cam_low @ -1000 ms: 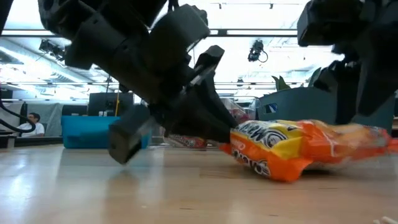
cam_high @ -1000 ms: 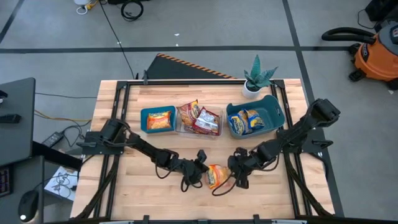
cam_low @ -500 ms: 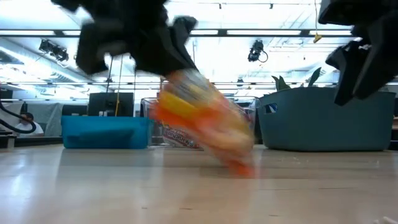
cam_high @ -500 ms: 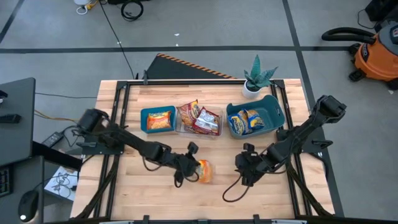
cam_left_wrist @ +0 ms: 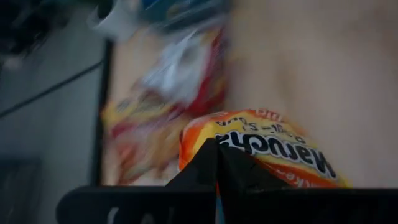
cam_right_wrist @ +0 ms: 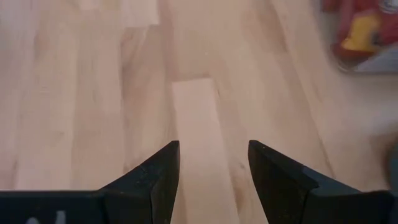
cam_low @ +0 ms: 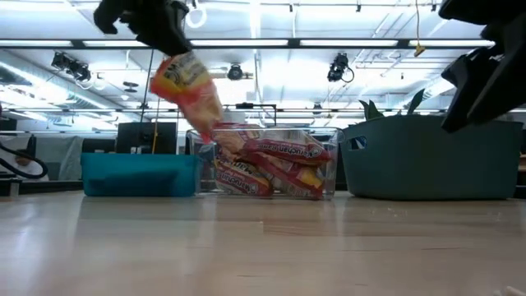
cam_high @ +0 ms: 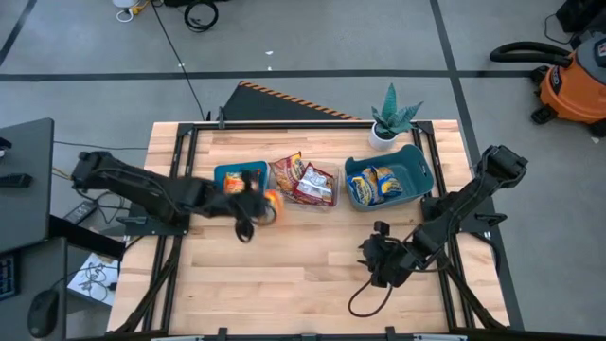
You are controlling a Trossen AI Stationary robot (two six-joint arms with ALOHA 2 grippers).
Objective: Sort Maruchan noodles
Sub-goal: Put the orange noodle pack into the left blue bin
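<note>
My left gripper (cam_high: pixel 259 204) is shut on an orange Maruchan packet (cam_high: pixel 274 206) and holds it in the air, between the blue bin (cam_high: pixel 223 176) and the clear bin (cam_high: pixel 329 201). In the low view the packet (cam_low: pixel 189 90) hangs below the gripper (cam_low: pixel 167 43). The blue bin holds an orange packet (cam_high: pixel 243 183). The clear bin holds red packets (cam_high: pixel 305 180). The teal bin (cam_high: pixel 422 170) holds blue-and-yellow packets (cam_high: pixel 376 185). My right gripper (cam_right_wrist: pixel 211 165) is open and empty over bare wood at the table's near right, as the high view (cam_high: pixel 377 252) shows. My left gripper pinches the orange packet at one end (cam_left_wrist: pixel 219 133) between its two shut fingers. In the low view the fingers come from above, and the packet hangs tilted below them (cam_low: pixel 174 69). It is lifted clear of the table.
A potted plant (cam_high: pixel 390 121) stands at the table's far edge behind the teal bin. The three bins stand in a row across the far half. Bare wood lies across the near half (cam_high: pixel 284 279). A cable loops under my right arm (cam_high: pixel 365 301).
My left gripper has lifted the orange packet off the table's near middle and carried it up and toward the far left, to the blue and clear bins. The packet now hangs clear. My right gripper has drawn back a little toward the right edge.
</note>
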